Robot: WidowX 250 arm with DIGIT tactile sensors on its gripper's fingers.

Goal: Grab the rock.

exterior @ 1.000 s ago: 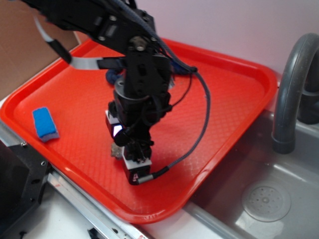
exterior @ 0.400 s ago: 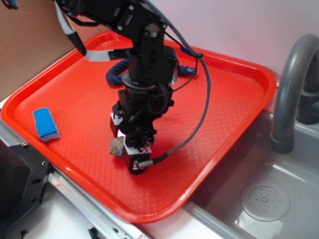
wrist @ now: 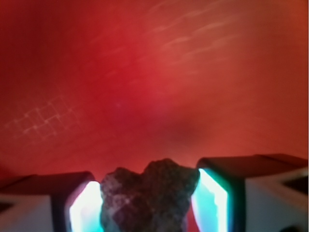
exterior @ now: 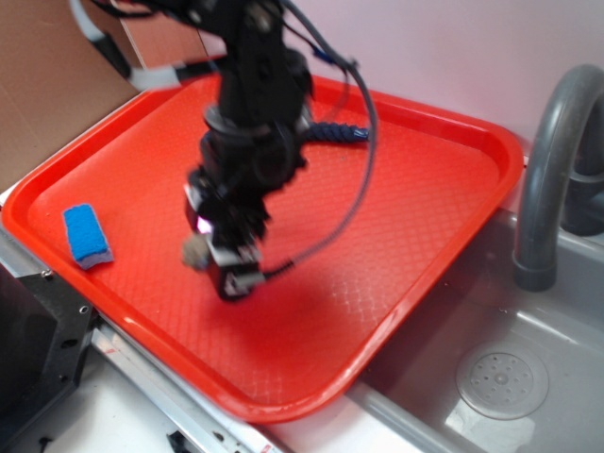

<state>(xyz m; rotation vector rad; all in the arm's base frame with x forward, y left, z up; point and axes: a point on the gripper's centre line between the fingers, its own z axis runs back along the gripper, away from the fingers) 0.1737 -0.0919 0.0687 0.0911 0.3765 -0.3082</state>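
Both fingers (wrist: 212,198) are seen closed against the rock (wrist: 149,198), which is held between them above the red tray (exterior: 415,198), so the grasp is judged essentially complete, with only retention remaining.

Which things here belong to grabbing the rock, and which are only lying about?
Belong to the job:
- the rock, held between the lit pads
- the gripper, shut on it above the red tray

Just lying about:
- the blue sponge, near the tray's left edge
- the dark rope, behind the arm
- the grey faucet and the sink drain
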